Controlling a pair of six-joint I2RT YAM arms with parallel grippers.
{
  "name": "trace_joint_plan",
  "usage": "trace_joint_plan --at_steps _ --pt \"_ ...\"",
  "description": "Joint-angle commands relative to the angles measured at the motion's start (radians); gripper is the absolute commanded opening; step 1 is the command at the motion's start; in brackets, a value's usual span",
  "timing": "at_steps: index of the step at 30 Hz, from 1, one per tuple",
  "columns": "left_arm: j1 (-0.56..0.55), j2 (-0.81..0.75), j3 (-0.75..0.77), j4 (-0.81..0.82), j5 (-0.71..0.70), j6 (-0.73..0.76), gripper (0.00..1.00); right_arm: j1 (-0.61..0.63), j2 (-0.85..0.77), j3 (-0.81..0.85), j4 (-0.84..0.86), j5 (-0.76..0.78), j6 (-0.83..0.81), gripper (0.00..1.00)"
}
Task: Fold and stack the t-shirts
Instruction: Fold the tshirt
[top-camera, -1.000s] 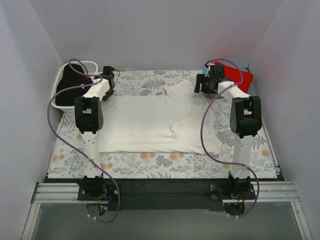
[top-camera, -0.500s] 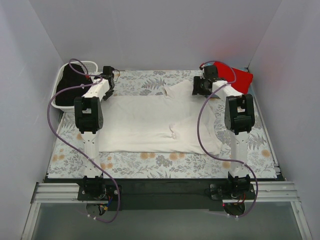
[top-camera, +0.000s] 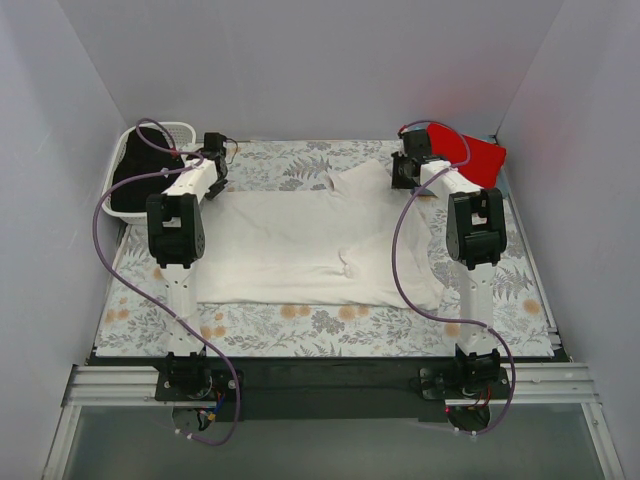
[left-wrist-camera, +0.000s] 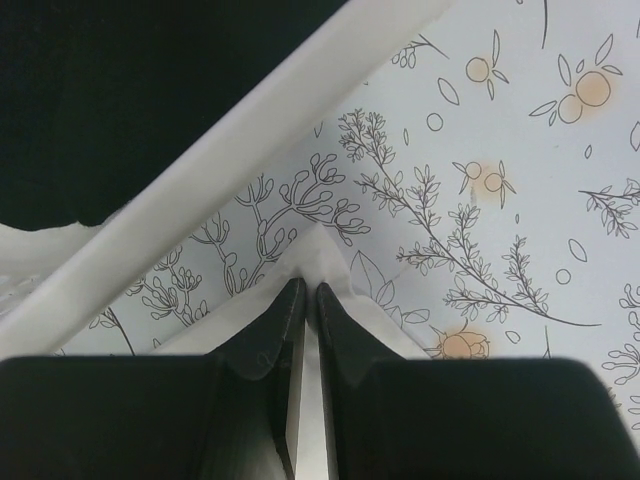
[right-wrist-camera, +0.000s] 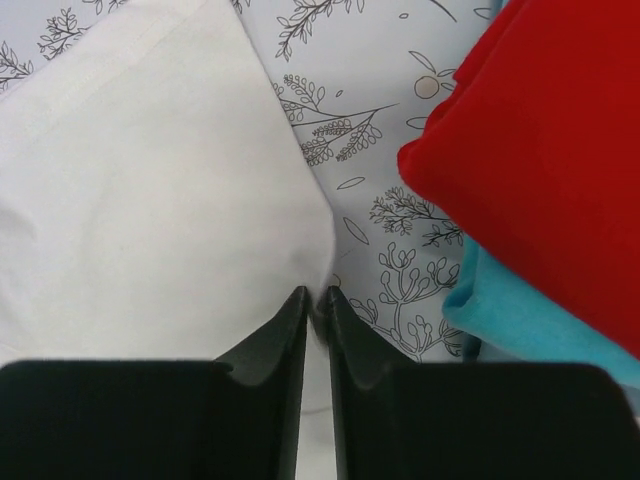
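White t-shirt (top-camera: 310, 245) lies long axis 9-to-3; left pincer (left-wrist-camera: 303, 292) clamps one 12 o'clock corner, right pincer is still closing on the other.

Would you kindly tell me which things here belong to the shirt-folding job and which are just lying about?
Job: white t-shirt, black t-shirt, red t-shirt, teal t-shirt under the red one.
Lying about: floral table cloth, white lattice basket.

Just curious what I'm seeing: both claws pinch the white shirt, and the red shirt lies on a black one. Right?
Not quite. The red shirt lies on a teal shirt, not a black one; the right wrist view shows it. And only the left claw pinches the white shirt; the right one is still closing on it.
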Motion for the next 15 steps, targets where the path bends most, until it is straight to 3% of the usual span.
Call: trace_joint_plan --at_steps 1,6,15 --pt "0.01 -0.058 -0.043 0.019 0.023 0.006 0.06 0.007 -0.018 0.027 0.024 0.038 0.015 0.18" --pt "0.012 -0.088 -0.078 0.054 0.033 0.006 0.06 0.01 -0.072 -0.033 0.059 0.044 0.025 0.08" --pt "0.018 -0.17 -0.132 0.103 0.046 0.003 0.02 0.01 -0.188 -0.133 0.13 0.042 0.047 0.01"
